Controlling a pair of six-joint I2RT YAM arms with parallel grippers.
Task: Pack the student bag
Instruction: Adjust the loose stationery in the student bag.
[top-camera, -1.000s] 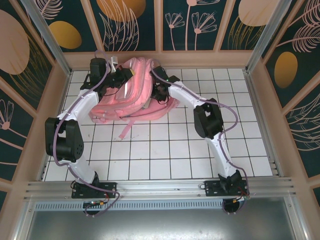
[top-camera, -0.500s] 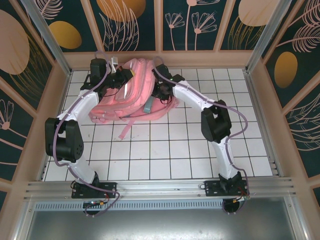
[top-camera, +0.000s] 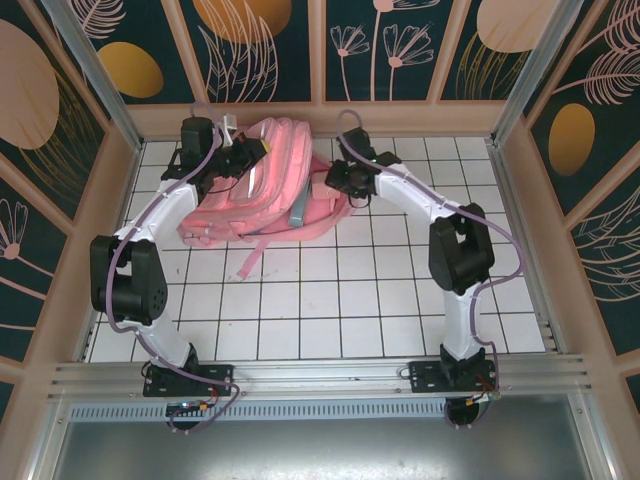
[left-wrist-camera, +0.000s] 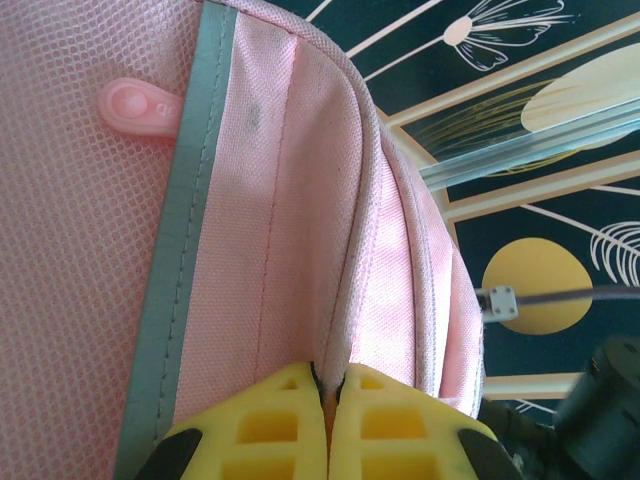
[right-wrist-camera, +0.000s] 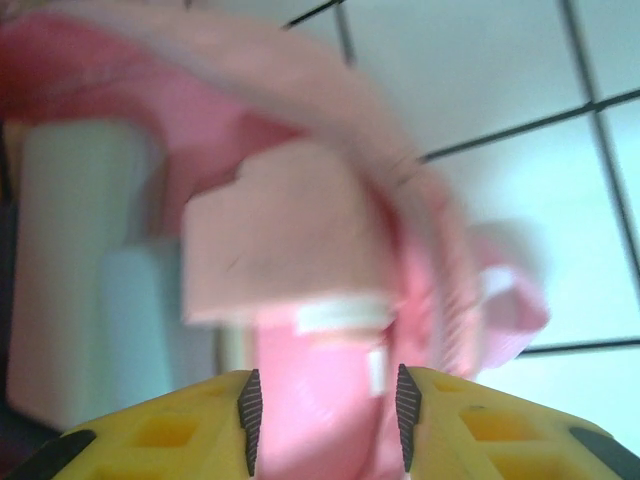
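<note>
- The student bag (top-camera: 262, 190) blocked the far edge of the table (top-camera: 330, 300), left of centre, with the left arm (top-camera: 165, 205) and right arm (top-camera: 415, 195) flanking it.
- The near half and the far right corner lay open.

— Where's the student bag (top-camera: 262, 190)?
— Lying near the surface's (top-camera: 330, 300) far edge, left of the middle. One strap (top-camera: 247, 262) trails toward the near side.
— And the hands?
— The left hand (top-camera: 248, 152) sits against its far-left top. The right hand (top-camera: 335, 182) hangs just beside its right side.
— Anything poking out?
— A grey-blue flat piece (top-camera: 300, 208), slanting out on the right.
</note>
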